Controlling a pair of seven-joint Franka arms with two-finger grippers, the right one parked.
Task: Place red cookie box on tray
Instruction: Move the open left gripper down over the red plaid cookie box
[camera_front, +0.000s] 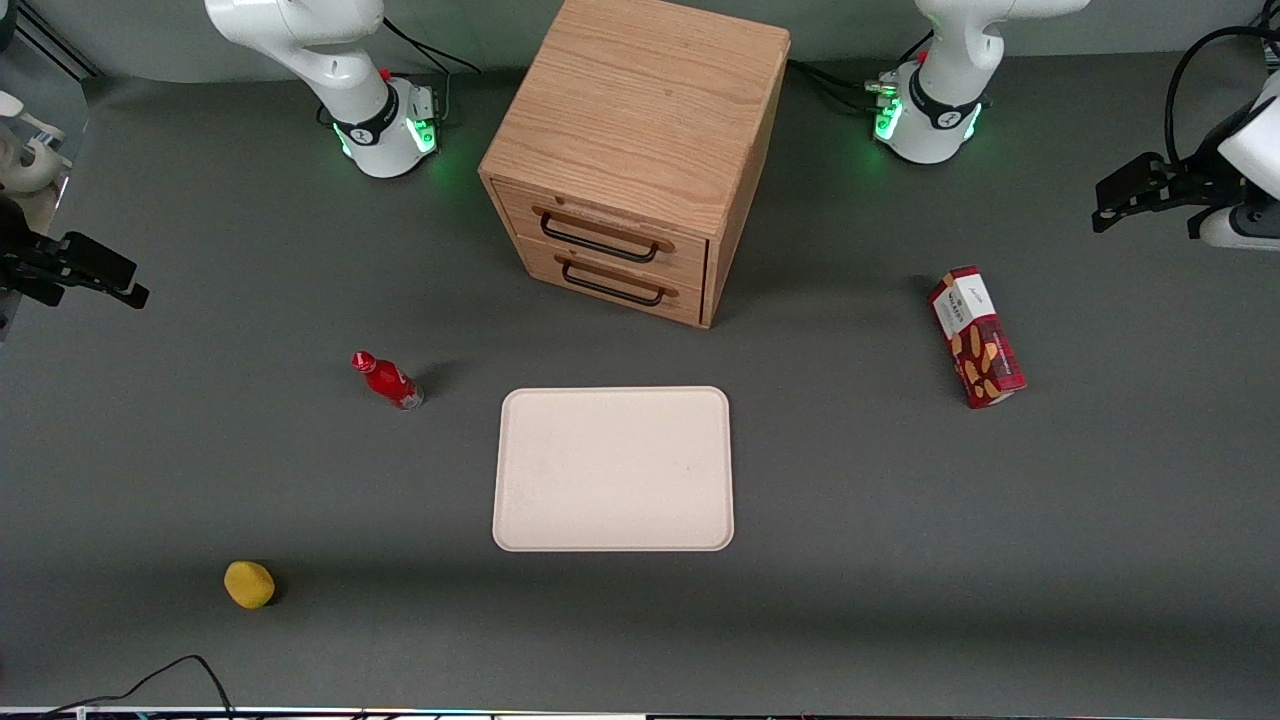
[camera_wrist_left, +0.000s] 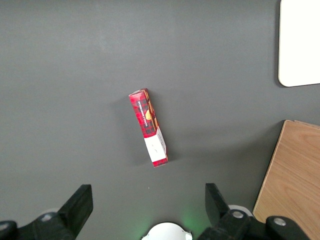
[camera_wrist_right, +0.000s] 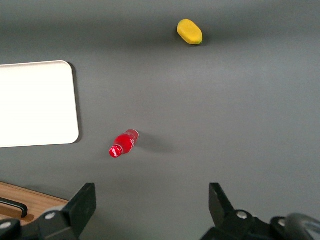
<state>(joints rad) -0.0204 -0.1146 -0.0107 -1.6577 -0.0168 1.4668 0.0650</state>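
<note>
Toward the parked arm's end from the gripper (camera_wrist_left: 145, 210), the tray (camera_front: 520, 530) lies bare; below its wide-open, empty fingers the red cookie box (camera_front: 977, 336) lies flat on the table. Best to descend squarely and pinch across the box's narrow width near its middle.

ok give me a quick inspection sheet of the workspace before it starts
surface: dark grey table, flat.
job's things: red cookie box lying on the table toward the working arm's end, apart from the tray, which holds nothing.
clutter: red bottle beside the tray; yellow object nearer the front camera; wooden drawer cabinet, both drawers shut.
grippers: gripper high over the box, jaws open, holding nothing.
cables: black cable at the table's front edge; more at the arm bases.
surroundings: white arm bases with green lights and a plain wall at the back of the table.
</note>
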